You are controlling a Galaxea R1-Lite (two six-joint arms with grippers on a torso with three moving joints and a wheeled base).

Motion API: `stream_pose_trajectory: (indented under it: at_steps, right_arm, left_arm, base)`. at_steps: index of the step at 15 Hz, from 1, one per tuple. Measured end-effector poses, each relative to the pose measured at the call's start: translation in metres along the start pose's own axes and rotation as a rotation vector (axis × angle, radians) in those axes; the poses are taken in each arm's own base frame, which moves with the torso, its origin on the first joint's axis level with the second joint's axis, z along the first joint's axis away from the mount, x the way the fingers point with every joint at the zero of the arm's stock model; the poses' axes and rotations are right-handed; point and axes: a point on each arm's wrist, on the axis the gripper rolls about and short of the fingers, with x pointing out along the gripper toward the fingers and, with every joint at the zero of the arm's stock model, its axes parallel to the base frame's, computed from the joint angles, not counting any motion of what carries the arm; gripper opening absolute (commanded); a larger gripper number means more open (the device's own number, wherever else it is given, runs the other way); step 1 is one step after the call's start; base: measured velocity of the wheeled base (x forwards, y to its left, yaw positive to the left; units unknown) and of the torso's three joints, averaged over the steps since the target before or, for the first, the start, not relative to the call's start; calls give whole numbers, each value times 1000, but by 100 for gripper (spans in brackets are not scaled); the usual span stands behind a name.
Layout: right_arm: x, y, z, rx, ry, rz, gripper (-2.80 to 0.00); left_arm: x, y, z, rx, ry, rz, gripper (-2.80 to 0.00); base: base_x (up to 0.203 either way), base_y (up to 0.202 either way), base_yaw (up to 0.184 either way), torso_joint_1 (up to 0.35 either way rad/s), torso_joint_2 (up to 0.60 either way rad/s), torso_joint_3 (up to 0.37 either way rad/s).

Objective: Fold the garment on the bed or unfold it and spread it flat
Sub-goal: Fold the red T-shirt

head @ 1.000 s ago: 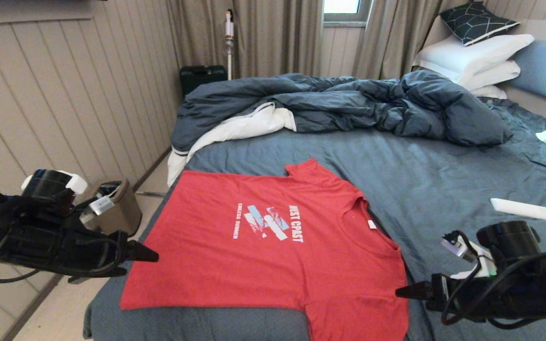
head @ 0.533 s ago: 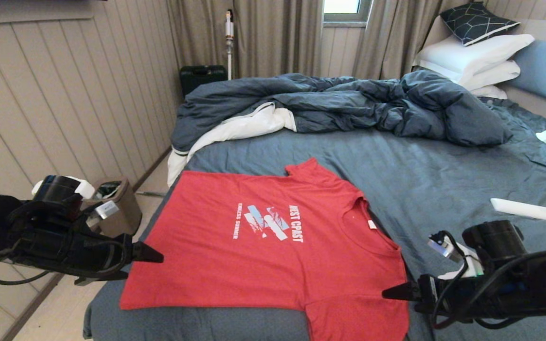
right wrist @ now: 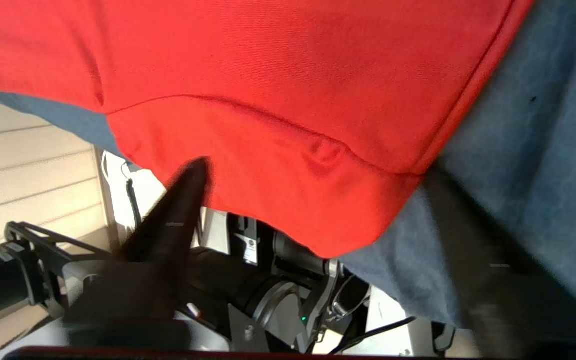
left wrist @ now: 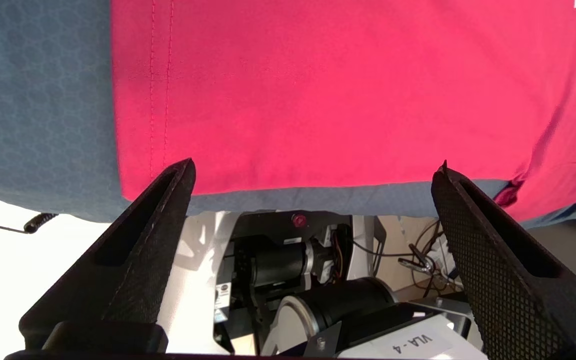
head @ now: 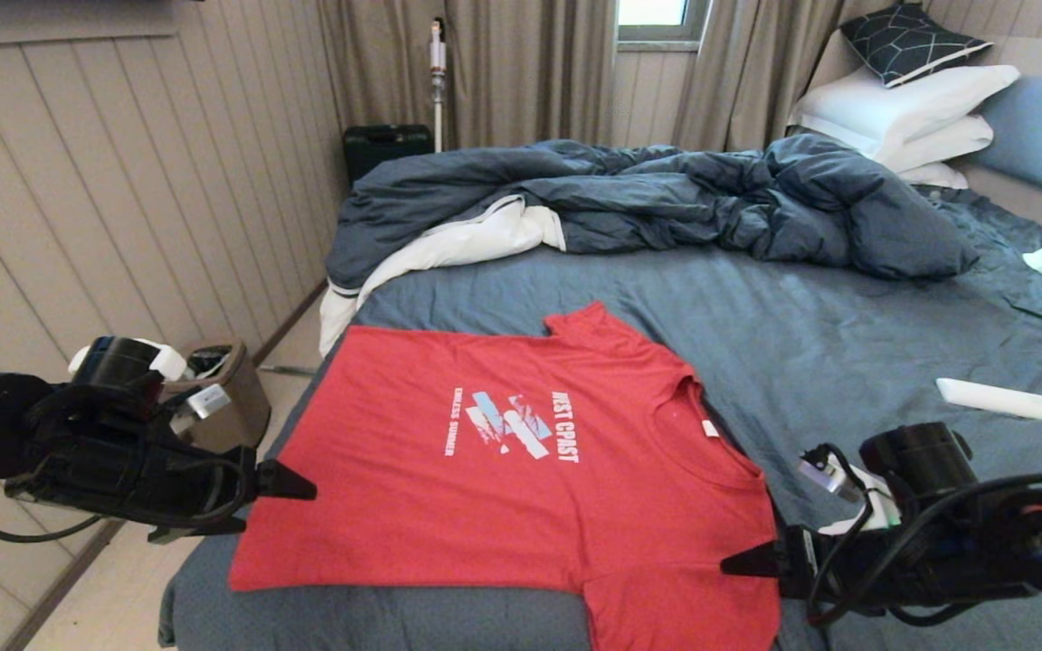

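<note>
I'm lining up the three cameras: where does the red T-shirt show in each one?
Head view: T-shirt lies flat on the sheet's near part, between the two claws, print facing up.
Left wrist view: T-shirt fills the frame beyond the open left claw; its stitched hem shows.
Right wrist view: T-shirt, a sleeve and its hem, beyond the right claw.
Shared landmark: the blue sheet bordering the red cloth in every view.

Soft, even daylight enters from the small window at the far wall; shadows stay faint. In the right wrist view, the right tool is motion-blurred.
</note>
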Motion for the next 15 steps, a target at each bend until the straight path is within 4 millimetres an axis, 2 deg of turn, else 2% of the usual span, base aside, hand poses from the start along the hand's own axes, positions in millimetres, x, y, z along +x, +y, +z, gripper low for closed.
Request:
stream_pose_trajectory:
  at_steps: [9, 15]
  right_arm:
    - [5, -3, 0, -3, 3, -5, -280]
    - [1, -4, -4, -1, 0, -11, -280]
  left_arm:
    - [7, 1, 10, -14, -19, -4, 0]
    - [9, 16, 10, -71, -35, 21, 0]
  base:
    - [0, 0, 0, 0, 0, 0]
    - [0, 0, 0, 0, 0, 0]
